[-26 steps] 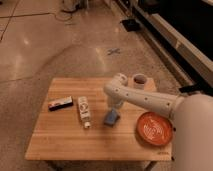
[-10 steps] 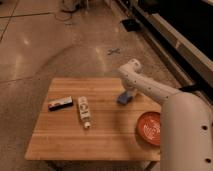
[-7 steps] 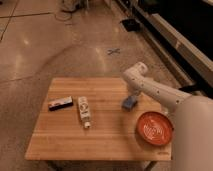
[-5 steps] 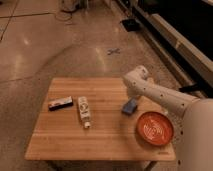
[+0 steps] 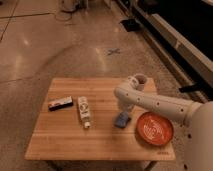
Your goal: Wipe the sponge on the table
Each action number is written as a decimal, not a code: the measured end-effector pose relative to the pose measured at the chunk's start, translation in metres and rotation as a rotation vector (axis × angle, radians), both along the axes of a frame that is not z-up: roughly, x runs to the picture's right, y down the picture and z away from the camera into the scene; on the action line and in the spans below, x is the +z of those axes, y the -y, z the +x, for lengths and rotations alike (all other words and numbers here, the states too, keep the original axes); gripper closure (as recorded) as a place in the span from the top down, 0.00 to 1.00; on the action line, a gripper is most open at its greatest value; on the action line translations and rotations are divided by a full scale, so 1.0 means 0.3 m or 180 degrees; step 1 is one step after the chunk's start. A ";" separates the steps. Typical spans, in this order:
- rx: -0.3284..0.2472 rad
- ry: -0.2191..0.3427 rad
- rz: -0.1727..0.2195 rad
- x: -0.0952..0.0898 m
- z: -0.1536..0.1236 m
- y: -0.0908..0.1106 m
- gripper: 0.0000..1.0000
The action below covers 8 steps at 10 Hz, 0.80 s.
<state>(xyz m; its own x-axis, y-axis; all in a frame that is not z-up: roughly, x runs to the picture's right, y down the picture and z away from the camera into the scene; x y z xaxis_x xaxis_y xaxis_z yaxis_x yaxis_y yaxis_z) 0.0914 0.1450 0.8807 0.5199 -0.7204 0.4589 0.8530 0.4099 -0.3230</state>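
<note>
I am reaching in from the right, my fingers [image 5: 121, 114] clamping the blue sponge [image 5: 121, 121], which is touching the tabletop [image 5: 100, 141] between the lying bottle [image 5: 84, 111] and the orange plate [image 5: 155, 128]. A dark box [image 5: 60, 103] is lying further left.

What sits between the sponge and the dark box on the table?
In the camera view, a white bottle lies between them; the gripper is at the sponge.

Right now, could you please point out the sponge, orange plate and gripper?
sponge [image 5: 121, 120]: camera view, blue top.
orange plate [image 5: 155, 129]: camera view, bare centre.
gripper [image 5: 122, 110]: camera view, tip, at the sponge.
</note>
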 end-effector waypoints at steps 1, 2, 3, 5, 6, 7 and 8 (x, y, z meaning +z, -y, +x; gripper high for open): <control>0.0059 0.0058 -0.0015 -0.005 -0.056 0.005 0.23; 0.0144 0.0134 -0.0021 -0.017 -0.118 0.030 0.35; 0.0197 0.0173 -0.0013 -0.028 -0.144 0.051 0.42; 0.0322 0.0202 0.0015 -0.056 -0.159 0.110 0.67; 0.0360 0.0186 0.0030 -0.062 -0.147 0.132 0.76; 0.0388 0.0155 0.0037 -0.065 -0.125 0.146 0.80; 0.0424 0.0125 0.0052 -0.067 -0.101 0.159 0.80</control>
